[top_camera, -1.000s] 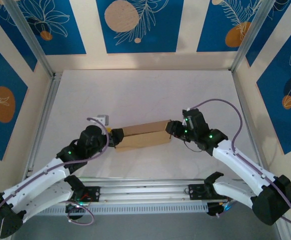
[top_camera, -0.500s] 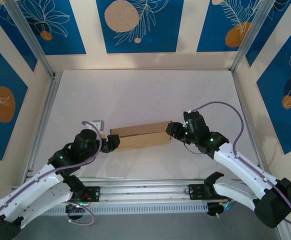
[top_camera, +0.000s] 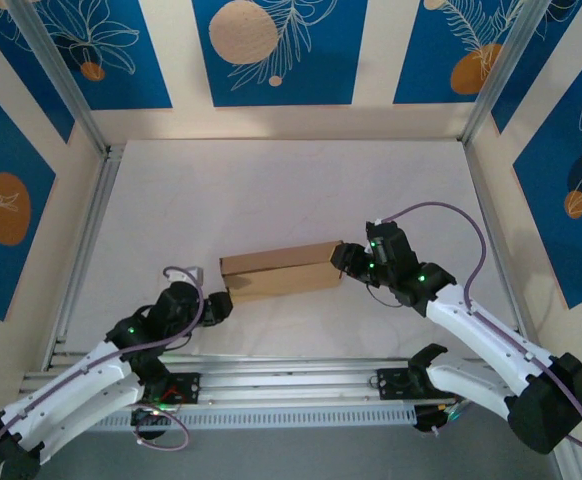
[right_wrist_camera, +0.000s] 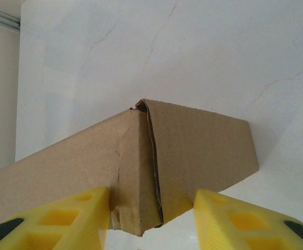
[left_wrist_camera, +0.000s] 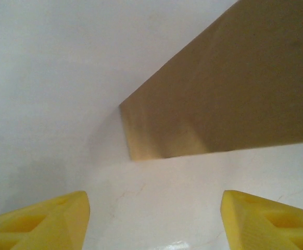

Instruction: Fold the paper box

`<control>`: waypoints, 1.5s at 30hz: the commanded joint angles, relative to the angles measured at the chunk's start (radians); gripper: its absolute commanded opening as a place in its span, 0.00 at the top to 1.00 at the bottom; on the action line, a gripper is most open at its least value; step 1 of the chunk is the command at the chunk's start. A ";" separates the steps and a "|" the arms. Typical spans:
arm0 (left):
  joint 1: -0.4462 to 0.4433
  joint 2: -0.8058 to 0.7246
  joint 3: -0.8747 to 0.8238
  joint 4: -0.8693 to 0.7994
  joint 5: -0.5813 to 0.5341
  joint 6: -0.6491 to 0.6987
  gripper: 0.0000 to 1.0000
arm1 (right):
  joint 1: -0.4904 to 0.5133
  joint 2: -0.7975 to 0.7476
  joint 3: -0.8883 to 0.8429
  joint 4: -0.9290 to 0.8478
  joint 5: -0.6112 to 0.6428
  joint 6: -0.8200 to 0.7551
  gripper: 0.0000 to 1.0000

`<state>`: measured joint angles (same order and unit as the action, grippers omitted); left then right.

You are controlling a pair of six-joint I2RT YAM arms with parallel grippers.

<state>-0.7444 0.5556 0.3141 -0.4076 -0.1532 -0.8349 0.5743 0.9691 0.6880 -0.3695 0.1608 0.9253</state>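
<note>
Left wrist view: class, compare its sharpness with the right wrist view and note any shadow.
Left wrist view: the box is soft and blurred, with a faint shadow on the table beside its end. Right wrist view: the box is crisp, creases and layered edge plain.

The paper box [left_wrist_camera: 229, 88] is lying on the white bench [left_wrist_camera: 47, 78], its corner pointing toward the left gripper [left_wrist_camera: 154, 219], whose yellow jaws are standing apart, short of the cardboard.

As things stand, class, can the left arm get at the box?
Probably yes. The left gripper is open and aimed at one end of the box, with bare table between them. The right gripper grips the other end.
</note>
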 commanded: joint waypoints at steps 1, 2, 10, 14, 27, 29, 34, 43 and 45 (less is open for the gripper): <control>0.002 -0.036 -0.008 0.010 0.040 -0.037 0.35 | 0.006 0.042 -0.031 -0.162 0.025 -0.016 0.54; 0.002 -0.047 0.000 0.014 0.050 -0.013 0.35 | 0.006 0.043 -0.029 -0.160 0.023 -0.018 0.54; 0.001 -0.096 0.137 0.008 0.090 0.162 0.29 | 0.006 0.045 -0.023 -0.156 0.020 -0.019 0.54; 0.002 -0.105 0.170 0.054 0.104 0.196 0.27 | 0.007 0.045 -0.022 -0.155 0.020 -0.020 0.54; 0.043 0.100 0.237 0.128 -0.028 0.081 0.23 | 0.008 0.044 -0.016 -0.157 0.019 -0.028 0.54; 0.052 0.117 0.231 0.133 -0.022 0.072 0.25 | 0.007 0.046 -0.018 -0.155 0.021 -0.029 0.54; 0.054 0.090 0.142 0.151 0.006 0.015 0.31 | 0.007 0.059 -0.013 -0.154 0.029 -0.031 0.54; 0.056 0.019 -0.048 0.142 0.032 -0.082 0.39 | 0.008 0.075 -0.019 -0.160 0.029 -0.033 0.54; 0.056 0.002 -0.068 0.119 0.029 -0.086 0.40 | 0.007 0.077 -0.017 -0.165 0.031 -0.037 0.54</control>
<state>-0.7002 0.5556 0.3180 -0.1131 -0.1307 -0.9009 0.5762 1.0054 0.7055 -0.3546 0.1596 0.9142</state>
